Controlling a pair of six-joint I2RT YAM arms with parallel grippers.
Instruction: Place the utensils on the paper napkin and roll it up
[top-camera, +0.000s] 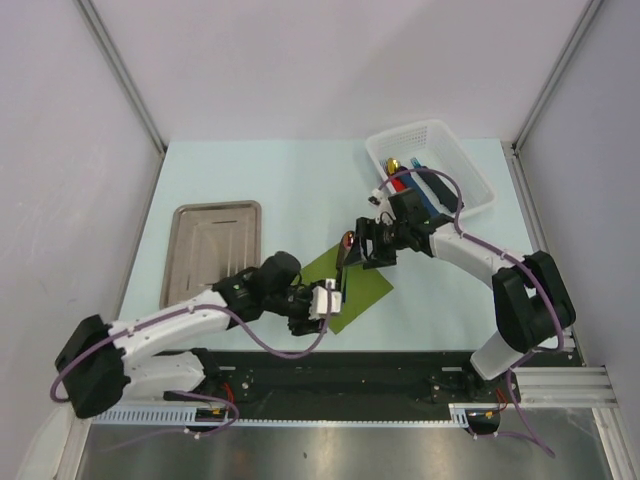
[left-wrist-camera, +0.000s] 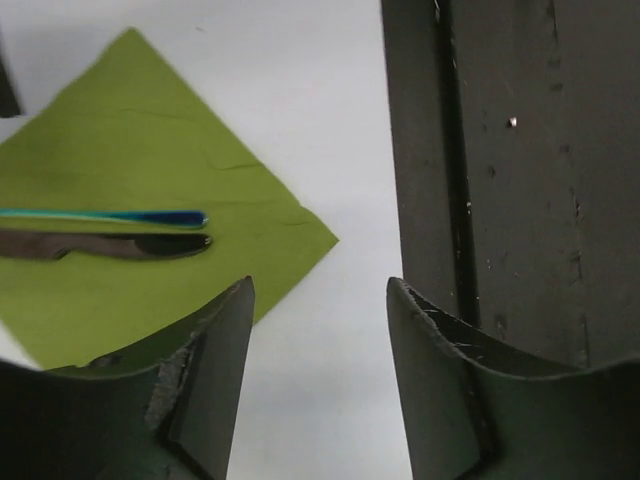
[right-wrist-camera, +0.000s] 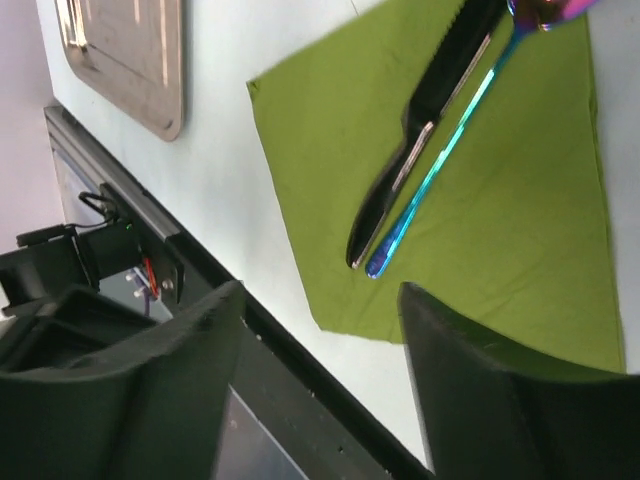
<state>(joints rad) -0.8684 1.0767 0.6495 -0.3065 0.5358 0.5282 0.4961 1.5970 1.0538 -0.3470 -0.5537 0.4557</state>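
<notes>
Lying side by side on the thin olive-green paper napkin (right-wrist-camera: 520, 230) right of the shiny metal tray (top-camera: 215, 250), a slim dark knife (right-wrist-camera: 420, 130) and iridescent blue spoon (right-wrist-camera: 448, 150) rest while the left gripper (left-wrist-camera: 320, 290) and right gripper (right-wrist-camera: 322, 295) hover with jaws parted, empty.

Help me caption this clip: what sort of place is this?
Probably a lab robot test cell: bare panel walls enclose a table, left arm and right arm are bolted at its near edge, and a napkin, metal tray and basket are laid out.
</notes>
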